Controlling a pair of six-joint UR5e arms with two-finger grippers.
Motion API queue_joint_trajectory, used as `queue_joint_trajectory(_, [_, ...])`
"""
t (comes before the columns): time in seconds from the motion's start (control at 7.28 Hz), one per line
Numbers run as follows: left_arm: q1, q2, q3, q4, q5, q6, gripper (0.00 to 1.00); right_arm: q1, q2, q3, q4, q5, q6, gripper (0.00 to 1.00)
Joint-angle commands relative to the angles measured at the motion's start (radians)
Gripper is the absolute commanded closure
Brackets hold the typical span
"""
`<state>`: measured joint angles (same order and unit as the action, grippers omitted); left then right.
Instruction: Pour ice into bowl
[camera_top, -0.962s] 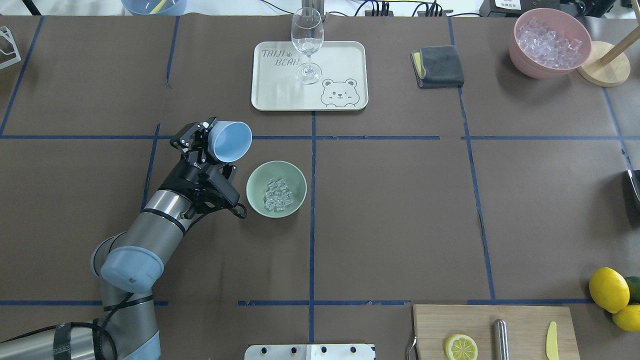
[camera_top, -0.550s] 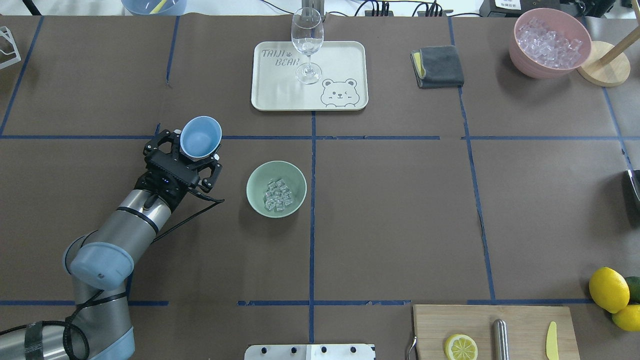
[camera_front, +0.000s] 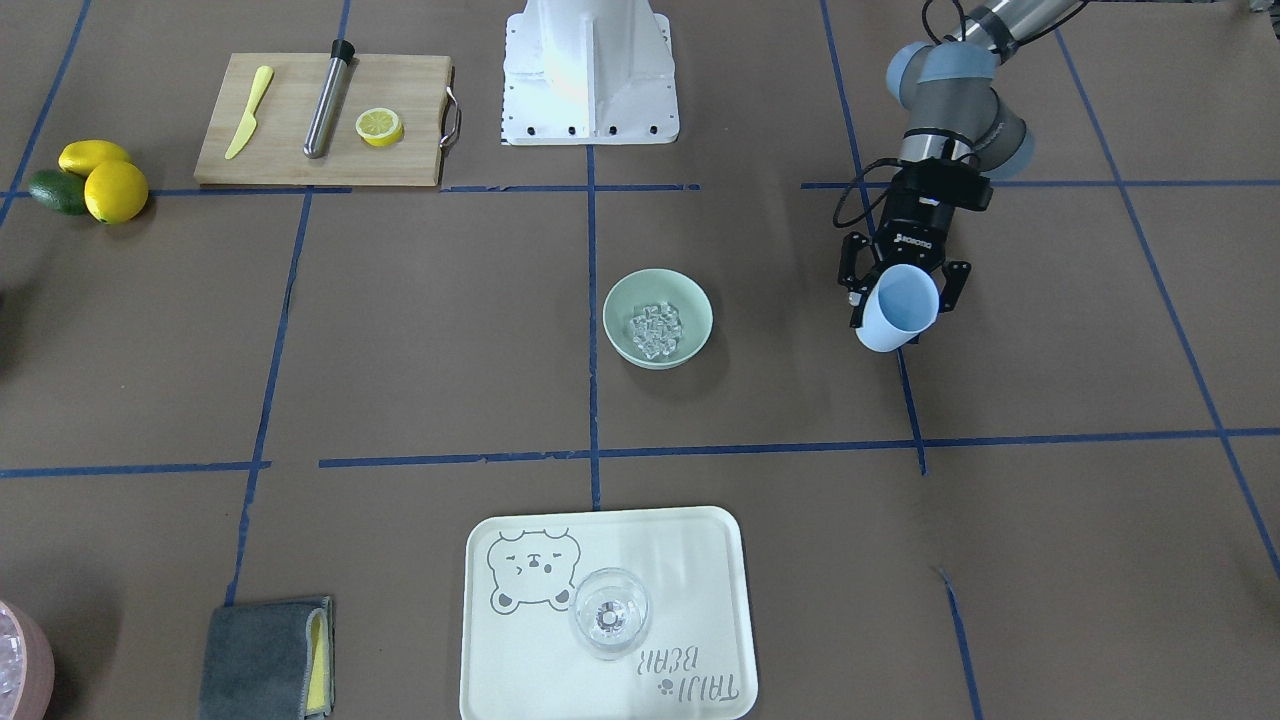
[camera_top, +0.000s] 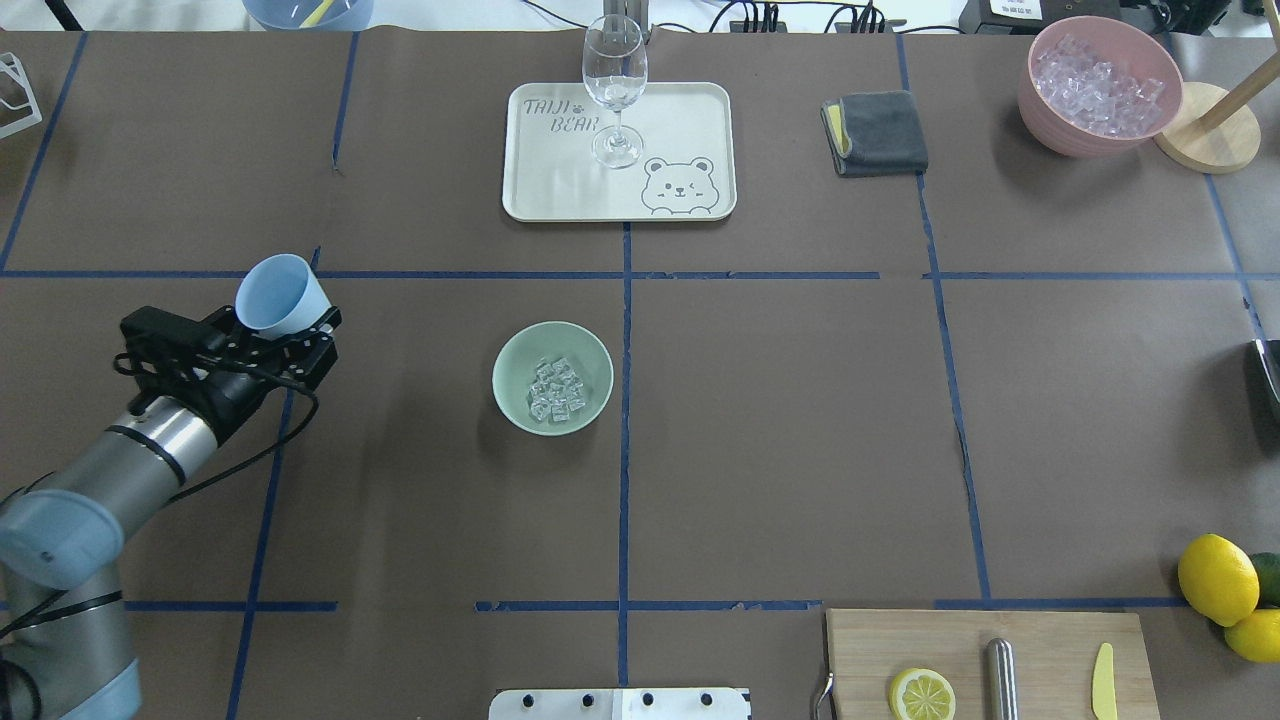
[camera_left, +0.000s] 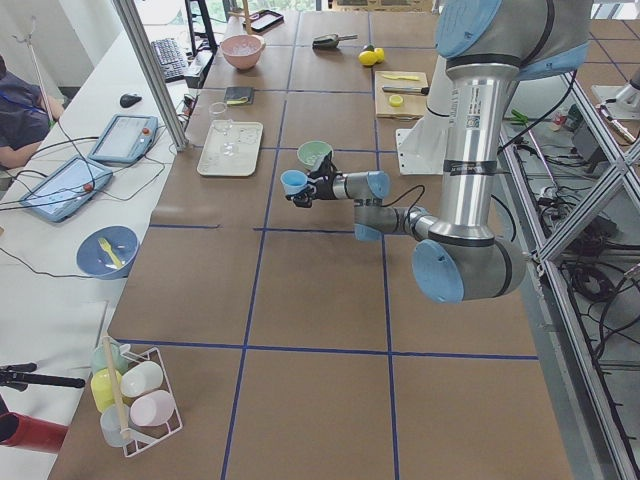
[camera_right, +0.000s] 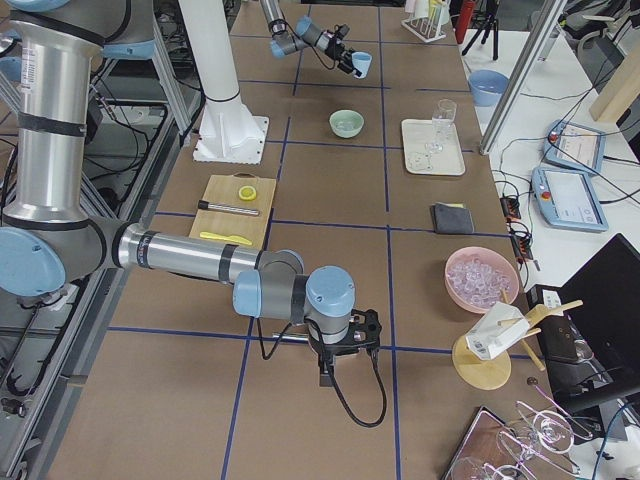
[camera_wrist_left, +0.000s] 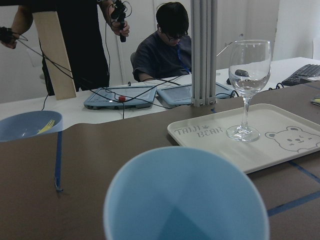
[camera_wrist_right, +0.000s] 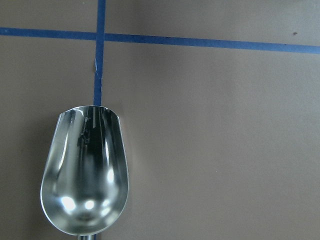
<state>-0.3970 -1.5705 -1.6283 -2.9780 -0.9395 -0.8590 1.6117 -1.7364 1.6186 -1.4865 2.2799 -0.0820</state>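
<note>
Ice (camera_top: 556, 389) sits in a small heap at the bottom of the bowl (camera_top: 515, 350), mid-table, just on the robot's left of the centre tape line (camera_top: 625, 480). We see the left gripper (camera_top: 283, 320) clamped on the sides of the blue cup (camera_top: 278, 292), above the table (camera_top: 800, 450). The cup is tilted, with its mouth only partly up. The left wrist view looks straight into it and we see a bare inside, no cubes.

Key relation: the bowl lies to the robot's right of the left gripper, well apart, with nothing between them. We judge that the pour is done and the cup only needs setting down, so the coming move goes down and not toward the bowl.

The left arm is much the nearer to the bowl. The right gripper (camera_right: 340, 358) is far off at the table's right end and shows only in the side view. A metal scoop (camera_wrist_right: 85, 170) fills its wrist view, and its jaws stand wide open.
</note>
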Motion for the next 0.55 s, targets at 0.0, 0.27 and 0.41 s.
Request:
queue_joint_trajectory(0.0, [-0.006,0.145,0.034,-0.178,0.029,-0.032,1.00,0.001,0.000,0.003,0.000,0.001,-0.001,0.00])
queue_joint_trajectory(0.27, [0.003,0.135,0.123,-0.177,0.180,-0.046,1.00,-0.001,0.011,0.001,0.000,0.001,-0.002,0.00])
queue_joint_trajectory(0.41, [0.004,0.132,0.145,-0.177,0.180,-0.051,1.00,0.001,0.014,0.001,0.000,0.000,-0.001,0.00])
